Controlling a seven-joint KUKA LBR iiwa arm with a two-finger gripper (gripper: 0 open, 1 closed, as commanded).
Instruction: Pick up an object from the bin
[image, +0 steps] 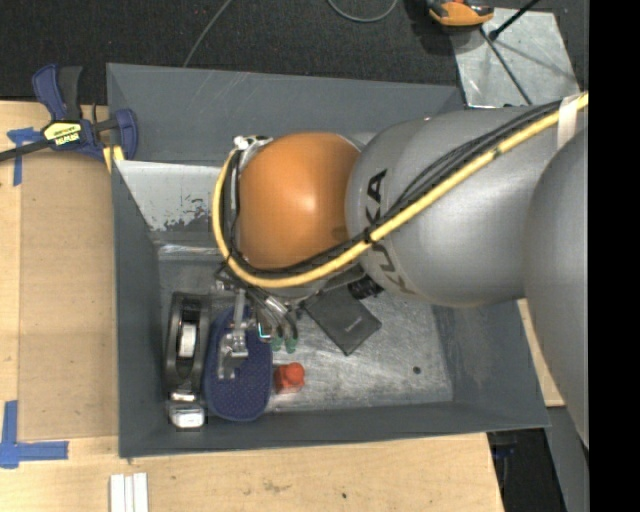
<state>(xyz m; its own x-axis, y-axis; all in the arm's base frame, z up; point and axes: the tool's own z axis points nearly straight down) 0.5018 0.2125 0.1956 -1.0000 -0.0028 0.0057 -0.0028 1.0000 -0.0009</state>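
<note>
- Gripper (237, 352) low in front-left of grey bin (135, 300), directly over dark blue oval pad (246, 396); open or closed: cannot tell.
- Just left of pad: black round-cased item (185, 340).
- Just right: small red piece (290, 376).
- Near, toward bin's middle: dark grey flat block (343, 318).

Left of the gripper (236, 352): black rounded case (185, 338) with a pale face, a small silver piece (187, 416) just below it. Right of it: small red piece (290, 376), close; dark flat square block (343, 318) further up-right.
</note>
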